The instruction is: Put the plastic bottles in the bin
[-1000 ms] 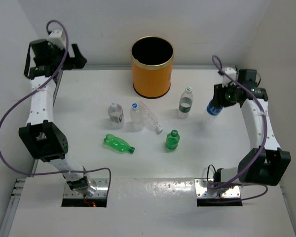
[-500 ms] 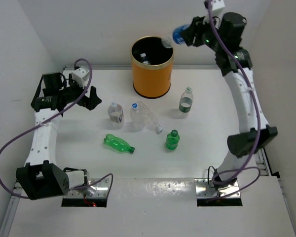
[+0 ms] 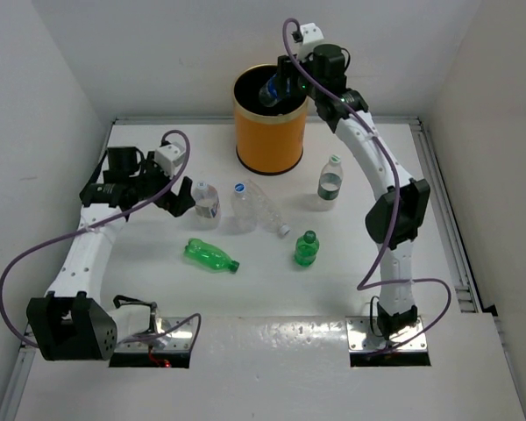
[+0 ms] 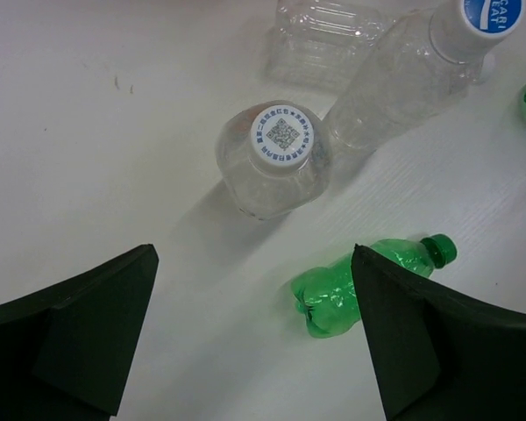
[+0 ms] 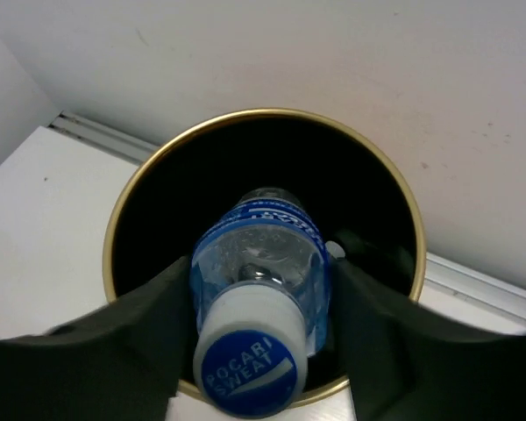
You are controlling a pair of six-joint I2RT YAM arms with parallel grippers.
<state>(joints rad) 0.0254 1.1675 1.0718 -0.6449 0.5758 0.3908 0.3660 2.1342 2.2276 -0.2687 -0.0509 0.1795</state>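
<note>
Seen from above, a white table (image 3: 140,289) fills the frame, with an orange bin (image 3: 269,140) with a gold rim standing at upper centre. The right gripper (image 3: 279,86) hangs over the bin's dark mouth, opening to let go of a blue-labelled bottle (image 3: 269,93). The right wrist camera looks straight down on that bottle (image 5: 261,263): its white cap faces the lens, one dark finger (image 5: 149,307) lies at each side, and its far end points into the bin (image 5: 123,219). Left of centre, the left gripper (image 3: 182,197) hangs well above the table with its jaws spread wide and nothing between them. It is just beside a small clear bottle (image 3: 206,200) that stands upright. In the left wrist view this small bottle (image 4: 276,162) is at centre, just beyond the open fingertips (image 4: 145,263) and not touching them. Right of it is a clear bottle with a blue cap (image 3: 245,203), shown at the upper right of the wrist view (image 4: 403,79). Below these, a green bottle lies on its side (image 3: 209,255), also visible at lower right in the wrist view (image 4: 342,294). A second green bottle stands upright (image 3: 307,249) at centre right. A clear bottle with a green label (image 3: 330,184) stands just to the lower right of the bin.
</note>
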